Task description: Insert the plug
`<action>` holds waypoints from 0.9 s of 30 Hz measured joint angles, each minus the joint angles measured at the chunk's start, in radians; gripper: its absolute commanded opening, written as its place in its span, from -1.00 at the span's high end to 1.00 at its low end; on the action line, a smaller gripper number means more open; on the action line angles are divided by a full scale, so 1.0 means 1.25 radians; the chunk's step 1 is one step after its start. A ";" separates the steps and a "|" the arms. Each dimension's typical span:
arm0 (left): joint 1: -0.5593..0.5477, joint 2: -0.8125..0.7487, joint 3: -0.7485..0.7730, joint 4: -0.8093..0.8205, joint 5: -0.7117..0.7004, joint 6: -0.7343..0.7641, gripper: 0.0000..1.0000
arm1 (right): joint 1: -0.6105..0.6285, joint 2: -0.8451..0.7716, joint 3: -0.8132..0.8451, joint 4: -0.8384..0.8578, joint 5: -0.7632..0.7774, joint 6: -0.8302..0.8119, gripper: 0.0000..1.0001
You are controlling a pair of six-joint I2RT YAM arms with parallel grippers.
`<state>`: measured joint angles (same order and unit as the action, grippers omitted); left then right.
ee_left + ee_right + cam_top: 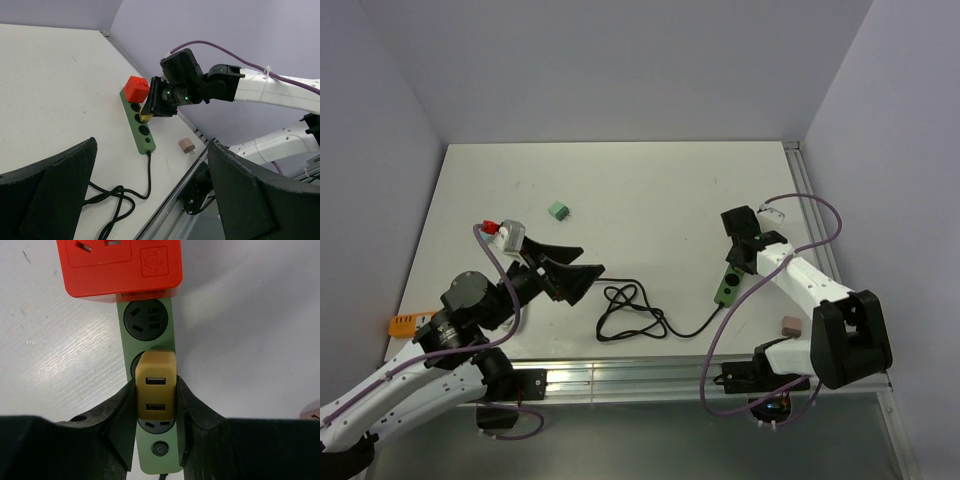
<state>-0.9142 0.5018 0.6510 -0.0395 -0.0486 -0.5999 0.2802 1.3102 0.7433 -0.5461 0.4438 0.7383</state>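
A green power strip (127, 342) lies on the white table, also in the top view (726, 287) and the left wrist view (142, 134). A red cube adapter (118, 266) sits on its far end. My right gripper (156, 390) is shut on a yellow USB plug (155, 385), holding it over the strip's sockets between the second and third one; the plug also shows in the left wrist view (146, 115). My left gripper (150, 200) is open and empty, raised above the table left of the strip's black cable (630, 312).
A small green block (558, 210) lies mid-table. A pink plug (788, 325) lies near the right front edge. An orange piece (406, 323) lies at the left front edge. A metal rail (620, 378) runs along the front of the table.
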 measured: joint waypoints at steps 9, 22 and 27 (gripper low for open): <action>0.000 -0.004 -0.001 -0.014 0.005 -0.020 -0.94 | 0.031 0.001 0.131 -0.146 -0.057 -0.032 -1.00; 0.000 -0.021 0.015 -0.049 0.014 -0.026 -0.97 | 0.001 -0.209 0.193 -0.362 0.003 0.078 -0.99; 0.000 0.006 0.070 -0.089 0.022 -0.017 -0.95 | -0.090 -0.279 0.114 -0.421 0.016 0.126 -0.99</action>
<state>-0.9142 0.5098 0.7383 -0.1501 -0.0212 -0.6216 0.1680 0.9611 0.8864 -1.0725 0.4644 0.8959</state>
